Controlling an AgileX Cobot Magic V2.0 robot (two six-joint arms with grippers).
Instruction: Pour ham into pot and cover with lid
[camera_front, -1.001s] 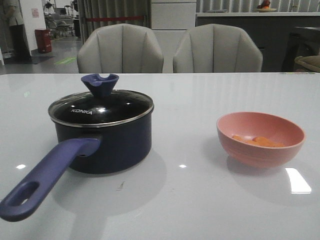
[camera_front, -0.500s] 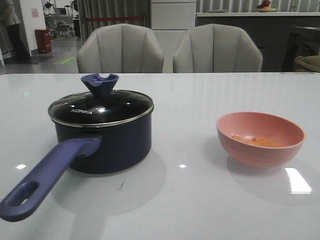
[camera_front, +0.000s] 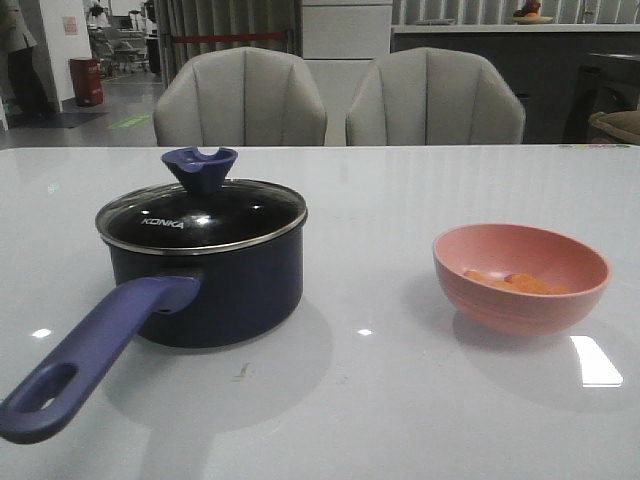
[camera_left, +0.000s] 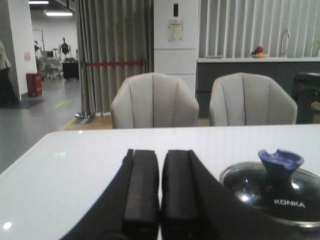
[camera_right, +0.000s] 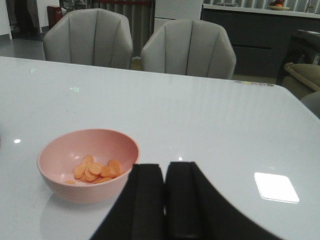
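The navy pot (camera_front: 215, 290) stands on the table's left half, its purple-blue handle (camera_front: 90, 355) pointing to the front left. The glass lid (camera_front: 200, 215) with KONKA lettering and blue knob (camera_front: 200, 168) rests on it. The lid also shows in the left wrist view (camera_left: 272, 195). Orange ham slices (camera_front: 510, 283) lie in the pink bowl (camera_front: 520, 278) on the right; in the right wrist view the ham (camera_right: 95, 170) and the bowl (camera_right: 60, 160) show too. My left gripper (camera_left: 160, 155) is shut and empty, short of the pot. My right gripper (camera_right: 164, 167) is shut and empty, short of the bowl.
Two grey chairs (camera_front: 240, 100) (camera_front: 435, 98) stand behind the table's far edge. A bright window reflection (camera_front: 598, 362) lies on the white tabletop at the front right. Neither arm shows in the front view.
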